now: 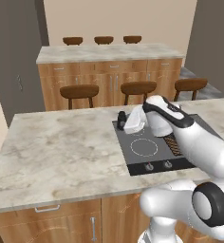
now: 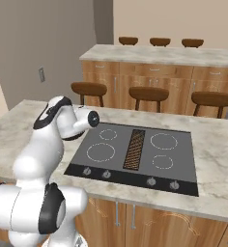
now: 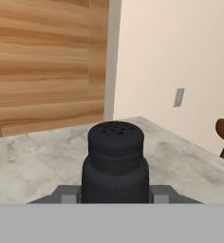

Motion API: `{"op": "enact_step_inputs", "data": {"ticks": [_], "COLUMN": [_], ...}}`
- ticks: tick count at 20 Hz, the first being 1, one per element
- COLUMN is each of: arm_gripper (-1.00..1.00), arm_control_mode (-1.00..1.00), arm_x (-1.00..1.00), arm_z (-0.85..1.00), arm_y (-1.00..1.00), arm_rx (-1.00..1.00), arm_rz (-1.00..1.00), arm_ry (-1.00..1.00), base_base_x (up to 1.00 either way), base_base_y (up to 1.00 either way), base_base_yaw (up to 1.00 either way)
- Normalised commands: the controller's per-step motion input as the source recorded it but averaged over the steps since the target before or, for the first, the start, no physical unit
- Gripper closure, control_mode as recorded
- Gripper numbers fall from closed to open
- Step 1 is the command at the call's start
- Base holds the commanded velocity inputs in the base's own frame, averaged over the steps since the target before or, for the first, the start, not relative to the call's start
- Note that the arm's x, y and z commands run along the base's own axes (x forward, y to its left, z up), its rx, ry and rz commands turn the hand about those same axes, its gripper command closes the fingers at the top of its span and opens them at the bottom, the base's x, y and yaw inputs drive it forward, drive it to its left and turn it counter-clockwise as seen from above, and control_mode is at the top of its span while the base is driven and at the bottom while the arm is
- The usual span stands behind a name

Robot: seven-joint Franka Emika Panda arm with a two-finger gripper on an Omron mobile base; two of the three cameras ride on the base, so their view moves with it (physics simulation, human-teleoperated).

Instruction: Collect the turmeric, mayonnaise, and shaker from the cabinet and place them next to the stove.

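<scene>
My gripper [image 3: 115, 197] is shut on the shaker [image 3: 115, 161], a small black one with a perforated top that sits between the two fingertips in the hand view. In the left base view the hand holds the shaker [image 1: 121, 118] by the left side of the stove [image 1: 147, 149]; I cannot tell whether its base touches the surface. From the right base view the dark-grey stove [image 2: 135, 149], with white ring outlines and a brown vent grille, lies right of my arm. The turmeric and mayonnaise are out of view. A light-wood panel [image 3: 47, 61] stands beyond the counter; whether it belongs to the cabinet I cannot tell.
The marble island counter [image 1: 57, 147] stretches wide to the left of the stove. Three brown stools [image 1: 79, 91] stand behind it, and a second counter [image 1: 109, 52] lies further back. A row of knobs [image 2: 130, 177] lines the stove's front. A wall outlet [image 3: 179, 97] shows in the hand view.
</scene>
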Motion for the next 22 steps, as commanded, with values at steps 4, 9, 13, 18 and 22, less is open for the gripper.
{"op": "enact_step_inputs", "data": {"ticks": [4, 9, 13, 18, 22], "arm_gripper": [1.0, 1.0, 1.0, 1.0, 1.0], "arm_control_mode": [-1.0, -1.0, -1.0, -1.0, -1.0], "arm_x": [0.36, 0.34, 0.23, 0.16, 0.1], "arm_z": [-0.57, -0.51, -0.5, -0.44, -0.31], "arm_y": [0.13, 0.04, 0.02, 0.01, 0.05], "arm_rx": [-0.02, 0.0, 0.0, 0.0, 0.0], "arm_rz": [0.03, 0.02, 0.03, 0.05, 0.04], "arm_ry": [0.0, 0.0, 0.0, 0.0, 0.02], "base_base_x": [0.0, 0.0, 0.0, 0.0, 0.0], "base_base_y": [0.0, 0.0, 0.0, 0.0, 0.0], "base_base_yaw": [0.0, 0.0, 0.0, 0.0, 0.0]}}
